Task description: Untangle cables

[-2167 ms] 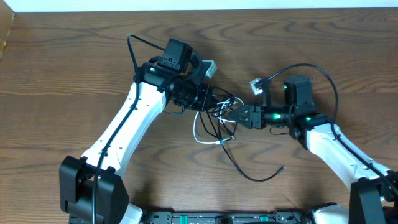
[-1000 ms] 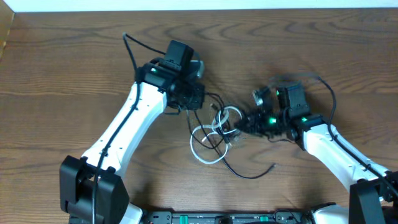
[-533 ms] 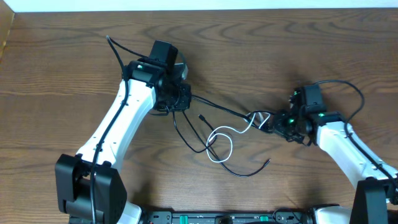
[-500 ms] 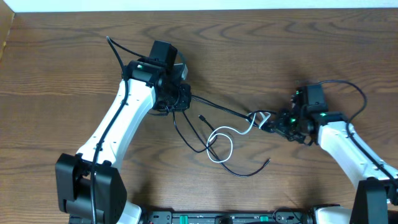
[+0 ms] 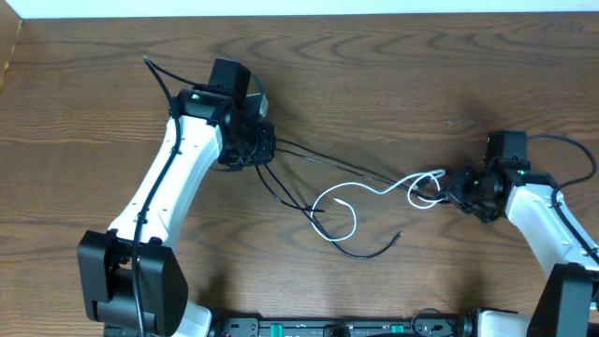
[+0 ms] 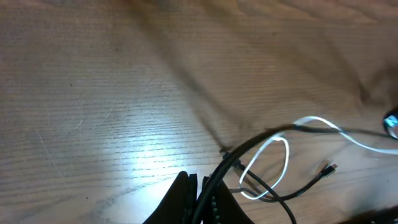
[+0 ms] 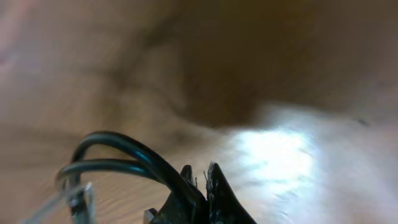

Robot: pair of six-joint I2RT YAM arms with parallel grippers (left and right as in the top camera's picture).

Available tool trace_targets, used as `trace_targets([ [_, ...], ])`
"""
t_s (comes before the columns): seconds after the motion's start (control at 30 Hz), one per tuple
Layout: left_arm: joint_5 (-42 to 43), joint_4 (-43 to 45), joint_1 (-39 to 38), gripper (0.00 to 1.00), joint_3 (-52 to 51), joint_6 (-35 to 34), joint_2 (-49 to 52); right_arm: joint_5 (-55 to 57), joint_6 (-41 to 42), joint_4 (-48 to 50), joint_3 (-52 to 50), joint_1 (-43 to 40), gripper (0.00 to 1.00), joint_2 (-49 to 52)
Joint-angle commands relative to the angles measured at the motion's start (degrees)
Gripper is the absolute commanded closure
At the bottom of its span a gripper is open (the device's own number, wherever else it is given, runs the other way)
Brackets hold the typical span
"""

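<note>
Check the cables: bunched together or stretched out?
Stretched out: the cables run between the shut left fingers and right fingers, with one white loop lying slack in the middle.

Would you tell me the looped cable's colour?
The looped cable is white; overhead view shows it best.

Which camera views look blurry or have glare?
Right wrist: heavily blurred, bright glare patch on the table, only the black cables legible. Left wrist: slightly soft, similar glare left of the white cable. Overhead: sharp, evenly lit.
</note>
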Motion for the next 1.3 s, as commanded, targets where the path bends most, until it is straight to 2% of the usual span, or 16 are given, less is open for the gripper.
trace_targets([
  [0.0, 5.3, 1.3, 1.7, 0.85, 0.8, -1.4, -1.0, -24.7, -21.4, 6.0, -0.5, -0.1, 0.99, 0.5],
  [0.1, 8.3, 2.6, 1.5, 0.69, 0.8, -1.4, -1.0, -39.0, -27.8, 8.4, -0.5, 0.9, 0.99, 0.5],
  [0.23, 9.2, 2.7, 0.1, 0.39, 0.8, -1.4, -1.0, -44.0, -30.2, 9.0, -0.5, 2.4, 0.99, 0.5],
  [0.3, 9.1, 2.7, -0.9, 0.35, 0.8, -1.4, -1.0, -43.9, -30.3, 9.1, -0.5, 2.9, 0.99, 0.5],
  [0.5, 8.7, 2.8, -4.4, 0.34, 0.8, -0.3, -1.0, -44.0, -30.4, 9.1, -0.5, 3.5, 0.99, 0.5],
  [0.53, 8.7, 2.8, -4.8, 0.30, 0.8, -0.3, -1.0, -48.7, -33.1, 9.4, -0.5, 3.8, 0.99, 0.5],
  [0.57, 8.6, 2.8, -5.4, 0.20, 0.8, -0.3, -1.0, -55.0, -36.5, 10.3, -0.5, 4.2, 0.99, 0.5],
  [0.63, 8.5, 2.8, -5.6, 0.12, 0.8, -0.3, -1.0, -68.6, -40.3, 14.3, -0.5, 4.8, 0.99, 0.5],
  [0.73, 8.5, 2.8, -5.6, 0.10, 0.8, -0.3, -1.0, -71.0, -37.2, 20.2, -0.5, 4.9, 0.98, 0.5],
  [0.9, 8.5, 2.8, -5.6, 0.09, 0.8, -0.3, -1.0, -50.2, -24.5, 21.2, -0.5, 4.8, 0.98, 0.5],
  [0.97, 8.5, 2.8, -5.6, 0.09, 0.8, -0.3, -1.0, -53.2, -24.5, 21.4, -0.5, 5.0, 0.99, 0.5],
  [1.1, 8.8, 3.3, -6.4, 0.09, 0.8, -0.3, -1.0, -78.3, -31.2, 27.6, -0.5, 7.0, 0.99, 0.5],
  [1.2, 9.2, 5.1, -7.4, 0.09, 0.8, -0.3, -1.0, -76.6, -29.1, 31.8, -0.5, 9.0, 0.98, 0.3],
  [1.27, 9.2, 6.5, -8.4, 0.09, 0.8, -0.3, -1.0, -70.2, -23.5, 32.1, -0.5, 9.9, 0.98, 0.3],
])
